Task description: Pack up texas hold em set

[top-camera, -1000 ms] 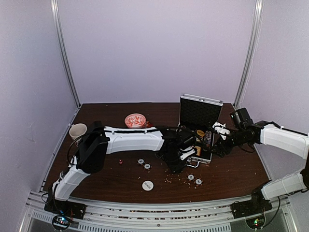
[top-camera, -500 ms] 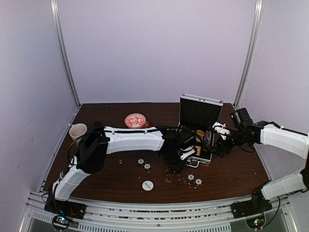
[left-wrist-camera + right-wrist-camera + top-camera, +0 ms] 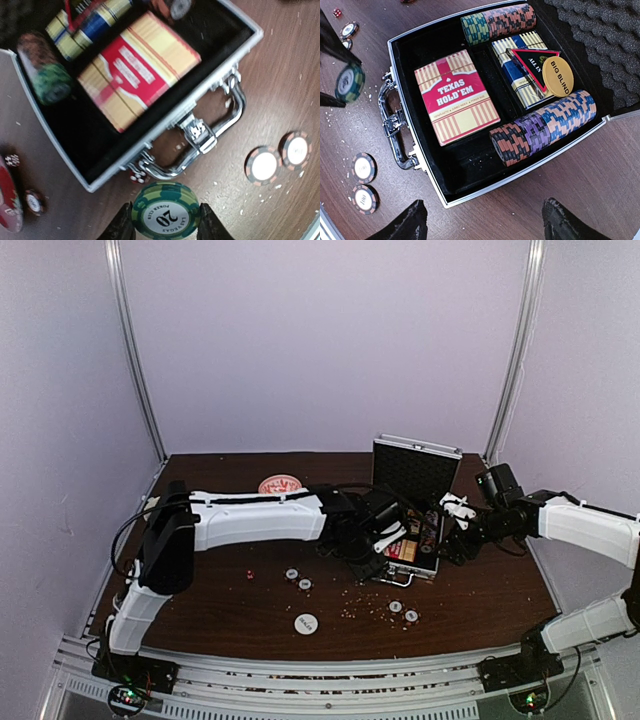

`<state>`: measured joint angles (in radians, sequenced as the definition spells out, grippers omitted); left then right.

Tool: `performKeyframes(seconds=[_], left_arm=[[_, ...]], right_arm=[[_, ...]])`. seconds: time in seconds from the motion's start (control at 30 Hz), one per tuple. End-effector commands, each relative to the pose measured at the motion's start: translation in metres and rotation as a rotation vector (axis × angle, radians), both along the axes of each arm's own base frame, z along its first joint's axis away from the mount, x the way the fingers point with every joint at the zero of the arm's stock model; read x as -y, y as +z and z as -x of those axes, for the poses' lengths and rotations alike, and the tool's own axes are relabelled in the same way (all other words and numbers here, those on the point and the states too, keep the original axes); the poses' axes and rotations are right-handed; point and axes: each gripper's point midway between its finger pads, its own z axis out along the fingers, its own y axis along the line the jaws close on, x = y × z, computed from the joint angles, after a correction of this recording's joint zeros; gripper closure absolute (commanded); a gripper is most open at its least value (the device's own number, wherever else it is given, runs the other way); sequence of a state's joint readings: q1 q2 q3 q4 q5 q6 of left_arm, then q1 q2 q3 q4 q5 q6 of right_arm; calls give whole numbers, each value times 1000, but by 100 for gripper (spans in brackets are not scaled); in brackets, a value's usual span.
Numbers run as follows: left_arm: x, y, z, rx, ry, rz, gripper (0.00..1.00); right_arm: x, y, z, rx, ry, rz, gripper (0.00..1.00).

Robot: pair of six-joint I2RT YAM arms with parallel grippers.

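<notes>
The silver briefcase [image 3: 415, 472] lies open at the right of the table, lid upright. Its black tray [image 3: 520, 172] holds the red-yellow card box [image 3: 456, 96], a blue card box [image 3: 525, 65], a yellow disc [image 3: 556, 77] and rows of chips [image 3: 545, 125]. My left gripper [image 3: 166, 220] is shut on a short stack of green chips [image 3: 166, 212], above the table just in front of the case handle [image 3: 220, 135]. My right gripper [image 3: 485, 220] is open and empty, hovering over the case's right edge. Two loose chips [image 3: 403, 612], two more [image 3: 298, 580], a white disc [image 3: 306, 622] and a red die [image 3: 249, 575] lie on the table.
A red-white bowl [image 3: 280, 483] stands at the back, left of the case, behind my left arm. Another red die [image 3: 136, 176] lies under the case handle. Small crumbs [image 3: 360, 605] are scattered in front of the case.
My left gripper has risen off the table with the green chips in it. The right arm has not moved.
</notes>
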<state>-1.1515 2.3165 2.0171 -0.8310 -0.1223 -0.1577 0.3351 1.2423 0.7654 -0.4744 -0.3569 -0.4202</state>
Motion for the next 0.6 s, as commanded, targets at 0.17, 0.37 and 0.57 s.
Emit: performKeyframes(seconds=[0.17,0.37,0.57], left_arm=[[-2,55,-84,180,131,256,78],[15,69,-112,222,142,411,78],[28,58,-125,241,135,450,78]], right_arm=[[5,-2,-2,8,-16,20,20],[5,-3,-2,4,-18,18,20],[5,-6,-2,-5,-18,21,20]])
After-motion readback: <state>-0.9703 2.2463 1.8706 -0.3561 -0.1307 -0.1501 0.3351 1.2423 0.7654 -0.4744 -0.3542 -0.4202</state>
